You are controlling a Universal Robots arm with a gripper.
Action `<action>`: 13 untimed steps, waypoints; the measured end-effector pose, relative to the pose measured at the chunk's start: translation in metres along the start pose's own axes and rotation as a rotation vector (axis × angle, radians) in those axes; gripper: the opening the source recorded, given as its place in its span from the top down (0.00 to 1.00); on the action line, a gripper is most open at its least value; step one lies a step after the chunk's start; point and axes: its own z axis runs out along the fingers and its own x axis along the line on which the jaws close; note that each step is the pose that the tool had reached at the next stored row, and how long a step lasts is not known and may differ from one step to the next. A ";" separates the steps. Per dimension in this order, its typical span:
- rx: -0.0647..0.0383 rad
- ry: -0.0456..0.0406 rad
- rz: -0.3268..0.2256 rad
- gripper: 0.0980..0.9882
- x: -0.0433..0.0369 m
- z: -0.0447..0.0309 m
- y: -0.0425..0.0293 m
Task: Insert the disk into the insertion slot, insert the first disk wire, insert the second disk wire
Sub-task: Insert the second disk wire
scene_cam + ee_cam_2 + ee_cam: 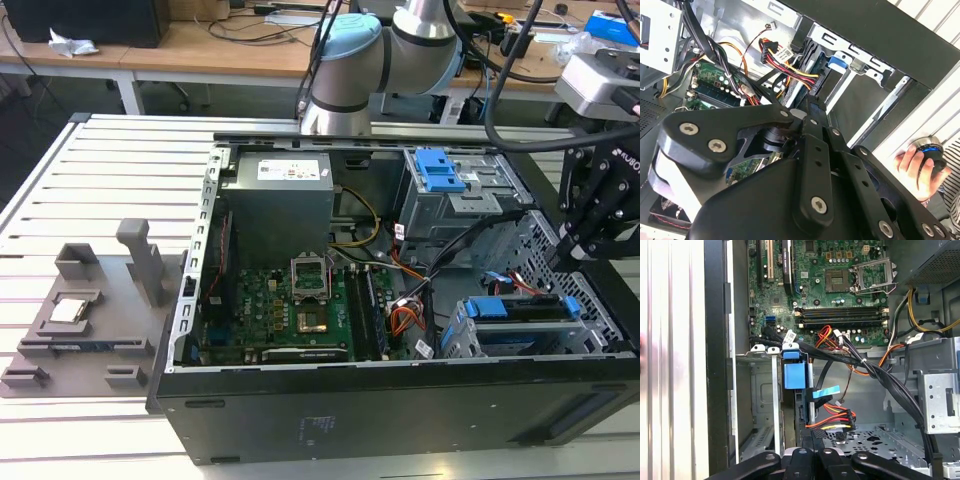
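The disk (520,308) stands on edge in its blue carrier inside the insertion slot (458,340), the low perforated grey cage at the exterior view's right of the open computer case. My black gripper (565,258) hangs just above the disk's end nearest the case wall, fingers shut, with nothing visible between them. In the first wrist view the gripper (812,452) sits over the disk's dark edge, whose blue carrier tab (794,372) lies by the cage wall (762,390). A red, yellow and black wire bundle (836,421) and a flat blue cable (826,391) lie loose beside the disk.
A taller cage with a blue latch (440,170) stands behind the slot. The motherboard (290,305) and power supply (278,195) take up the case's other half. A grey fixture (80,320) lies outside the case. A person's hand (912,165) holds a round knob beside the case.
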 end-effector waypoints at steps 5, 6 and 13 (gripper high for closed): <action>0.000 0.0000 0.000 0.70 0.0000 -0.0001 0.0000; 0.000 0.0001 0.000 0.70 0.0000 -0.0001 0.0000; 0.000 0.0000 0.000 0.70 -0.0069 0.0024 0.0130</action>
